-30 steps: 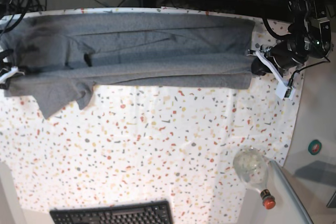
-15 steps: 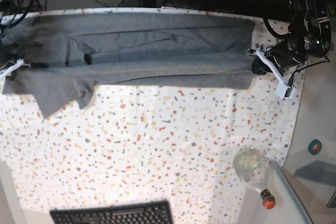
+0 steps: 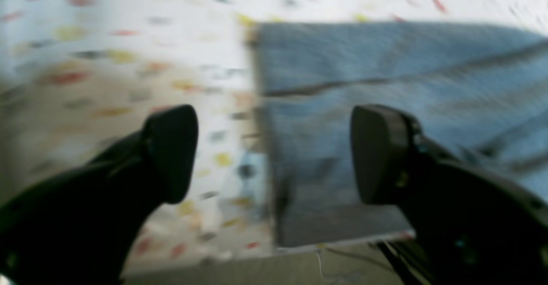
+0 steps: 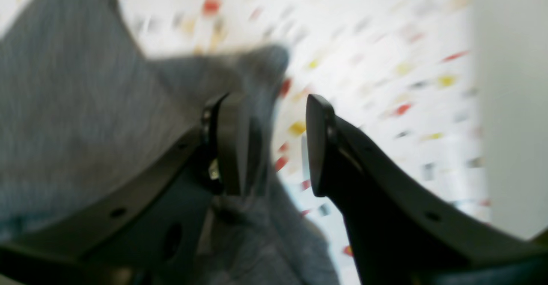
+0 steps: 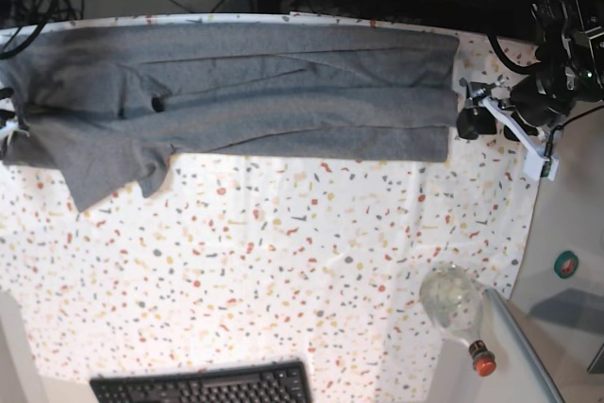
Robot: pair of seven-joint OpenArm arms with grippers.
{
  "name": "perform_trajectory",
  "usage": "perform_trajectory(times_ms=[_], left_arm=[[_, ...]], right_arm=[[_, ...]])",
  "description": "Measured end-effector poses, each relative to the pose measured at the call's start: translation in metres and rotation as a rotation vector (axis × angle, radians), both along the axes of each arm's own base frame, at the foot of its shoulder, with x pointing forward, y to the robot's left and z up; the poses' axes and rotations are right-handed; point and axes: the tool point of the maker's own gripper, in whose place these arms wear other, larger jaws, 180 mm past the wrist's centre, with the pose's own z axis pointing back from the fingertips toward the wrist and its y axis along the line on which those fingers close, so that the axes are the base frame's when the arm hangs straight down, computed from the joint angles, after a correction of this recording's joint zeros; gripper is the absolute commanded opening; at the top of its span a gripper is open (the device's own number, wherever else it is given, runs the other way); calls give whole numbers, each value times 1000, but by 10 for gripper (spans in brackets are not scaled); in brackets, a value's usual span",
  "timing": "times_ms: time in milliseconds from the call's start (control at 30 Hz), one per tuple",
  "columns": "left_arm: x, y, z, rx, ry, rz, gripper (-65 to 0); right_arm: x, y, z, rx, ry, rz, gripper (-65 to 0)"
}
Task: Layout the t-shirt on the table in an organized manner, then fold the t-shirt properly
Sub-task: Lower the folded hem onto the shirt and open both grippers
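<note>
The t-shirt (image 5: 236,92) lies folded lengthwise into a long band along the 12 o'clock edge of the worktop (image 5: 283,261), with one sleeve (image 5: 113,172) splaying out of the band toward 7 o'clock. The left tool (image 3: 274,152) stands with its jaws wide apart and nothing between them; in the left wrist view the hem end of the band lies beneath it, just inside the worktop's edge. The right tool (image 4: 274,143) has its jaws parted, and a lobe of fabric drapes against the inner face of one jaw; whether that fabric is free of the pad cannot be told through the blur. Hazard 1: if the right tool retreats while cloth clings to the pad, the 9 o'clock end is dragged and the band's layers shear out of alignment. Hazard 2: the loose sleeve, if not tucked in, is trapped crooked by any crosswise fold and leaves a lump. Hazard 3: the hem end sits close to the worktop's 3 o'clock edge; a low re-grasp there can push it over the edge or pinch the speckled cover with the shirt. Hazard 4: a bottle (image 5: 455,309) lies near 5 o'clock, well apart from the garment, and a wide sweep by the left arm can strike it.
</note>
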Motion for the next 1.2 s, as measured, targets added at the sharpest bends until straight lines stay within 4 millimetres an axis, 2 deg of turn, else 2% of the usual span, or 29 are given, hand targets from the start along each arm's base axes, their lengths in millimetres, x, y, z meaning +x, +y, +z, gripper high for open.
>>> perform_trajectory(times_ms=[33,67,100,133,167,200,267,400,500,633,733,800,933,1000,1067,1133,1167,1200], left_arm=[[1,1,1,1,-3,0,-273],[1,-1,1,-4,-7,0,-370],[2,-8,-1,-21,-8,-6,-479],[2,-16,-5,-31,-4,-13,-625],[1,-26,-9,-54,5,-27,-650],[-1,-36,-13,-80,12,-46,-650],[1,-43,-19,-97,4,-49,-650],[0,-57,-42,-122,10,-70,-650],[-12,-75,-63,-168,68,-91,-650],[-25,-71,-77,-160,120,-82,-650],[-22,-70,-76,-163,115,-79,-650],[-21,-71,-75,-164,109,-81,-650],[-13,-72,-58,-151,61,-97,-650],[-1,-67,-38,-148,-11,-86,-650],[5,-48,-19,-120,-74,-42,-650],[2,-24,-11,-74,-92,3,-650],[-1,-16,-9,-59,-89,24,-650],[-3,-9,-7,-51,-91,41,-650]], right_arm=[[2,2,4,-1,-15,6,-465],[4,8,4,-1,-16,25,-537],[7,18,3,1,-11,55,-639],[8,28,-2,8,4,87,-650],[9,37,-7,20,18,111,-650],[10,42,-12,33,28,120,-650],[14,46,-21,59,42,120,-650],[32,39,-37,119,53,80,-650],[33,23,-48,140,93,53,-650],[26,-5,-66,169,130,-14,-650],[21,-14,-78,200,133,-47,-650],[22,-19,-79,210,118,-59,-650],[30,-18,-70,178,116,-42,-650],[35,-19,-48,116,93,-5,-650],[43,-14,-18,42,76,30,-650],[53,3,1,31,73,59,-650],[62,19,4,63,70,82,-585],[73,34,4,92,75,106,-477]])
